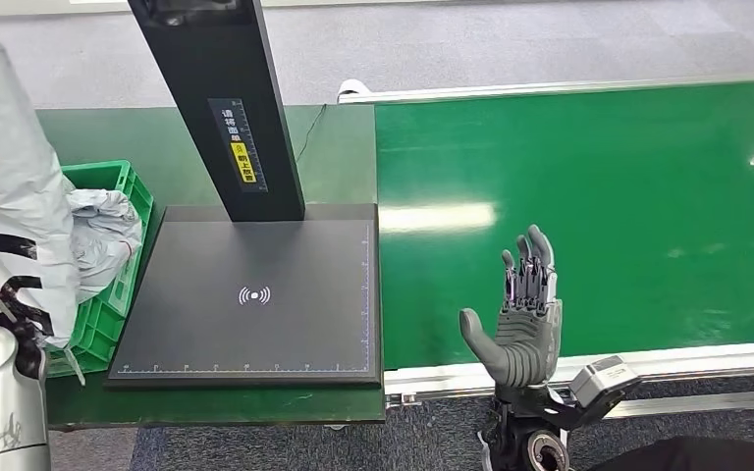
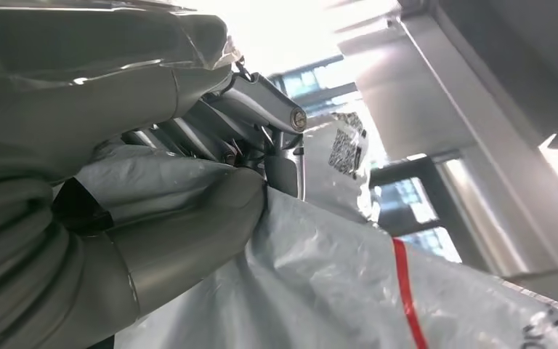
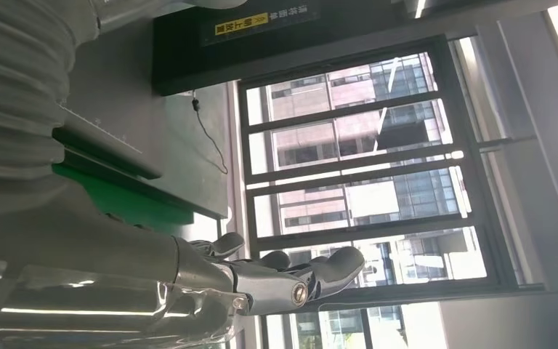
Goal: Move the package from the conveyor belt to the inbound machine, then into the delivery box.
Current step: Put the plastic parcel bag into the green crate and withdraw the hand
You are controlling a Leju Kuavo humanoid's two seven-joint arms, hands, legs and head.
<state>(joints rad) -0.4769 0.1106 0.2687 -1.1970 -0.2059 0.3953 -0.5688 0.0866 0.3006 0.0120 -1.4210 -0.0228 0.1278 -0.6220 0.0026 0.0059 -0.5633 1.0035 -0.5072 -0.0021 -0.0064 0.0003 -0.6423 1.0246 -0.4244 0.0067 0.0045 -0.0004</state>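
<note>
Closest to the lens, in the left wrist view, the left hand [image 2: 189, 182] is wrapped around the grey plastic package [image 2: 320, 283], its thick thumb pressed into the crinkled film from one side and its darker fingers [image 2: 261, 109] curled over it from the other; a red stripe and a printed code label show on the bag beyond the fingers. In the head view the same package [image 1: 10, 186] hangs tall at the far left, lifted above the silver left forearm and held just beside and partly over the green delivery box [image 1: 118, 294], which already contains another crumpled grey bag [image 1: 108, 235]. To the right of the box lies the flat black plate of the inbound machine [image 1: 255, 294], marked with a white wireless symbol and ruler ticks along its edges, with a dark post [image 1: 226, 108] carrying a yellow label rising from its back edge. Further right runs the green conveyor belt [image 1: 599, 206], bare and glossy under ceiling light. The right hand [image 1: 525, 314] is raised upright over the near edge of the belt, palm facing the machine, fingers straight and apart, thumb out to the side, holding nothing.
</note>
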